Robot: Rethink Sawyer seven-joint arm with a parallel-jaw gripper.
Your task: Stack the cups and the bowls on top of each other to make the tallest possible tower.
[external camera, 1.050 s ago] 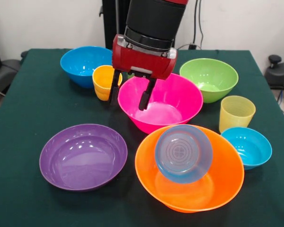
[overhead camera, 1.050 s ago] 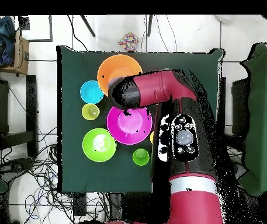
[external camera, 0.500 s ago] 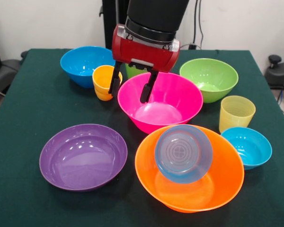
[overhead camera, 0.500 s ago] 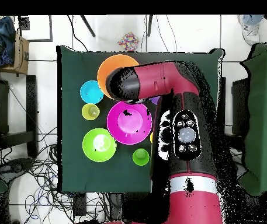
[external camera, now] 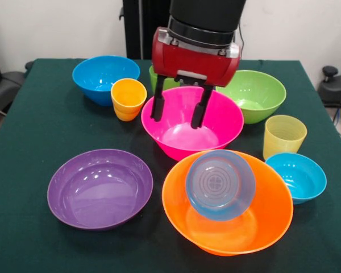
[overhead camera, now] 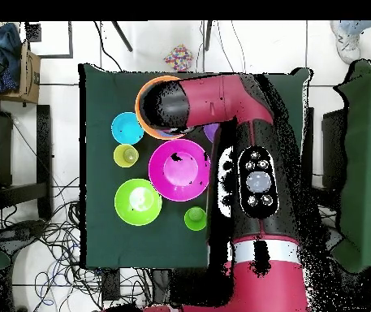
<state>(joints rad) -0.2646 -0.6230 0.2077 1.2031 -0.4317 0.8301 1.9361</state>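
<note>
From the front, the gripper (external camera: 177,115) hangs over the pink bowl (external camera: 192,124) with its two fingers (external camera: 157,104) spread apart and nothing between them. The pink bowl sits near the table's (external camera: 34,142) middle. Around it by the clock: a green cup (external camera: 159,79) half hidden behind the red gripper body at 11, a green bowl (external camera: 253,94) at 2, a pale yellow cup (external camera: 283,136) at 3, a small blue bowl (external camera: 298,176) at 4, an orange bowl (external camera: 227,209) at 5 with a clear blue bowl (external camera: 220,184) tipped on edge inside it, a purple bowl (external camera: 100,188) at 8, an orange cup (external camera: 128,99) at 10 and a blue bowl (external camera: 104,77) beyond it. No tower stands; only that one bowl rests in another.

From overhead the arm (overhead camera: 221,106) covers most of the orange bowl (overhead camera: 142,93) and hides the gripper, the orange cup and most of the purple bowl; the pink bowl (overhead camera: 178,169) lies fully open to view.

A second ago the gripper stood at the pink bowl's left rim beside the orange cup; it has since shifted right and a little up, and overhead the arm's head has swung further over the orange bowl
</note>
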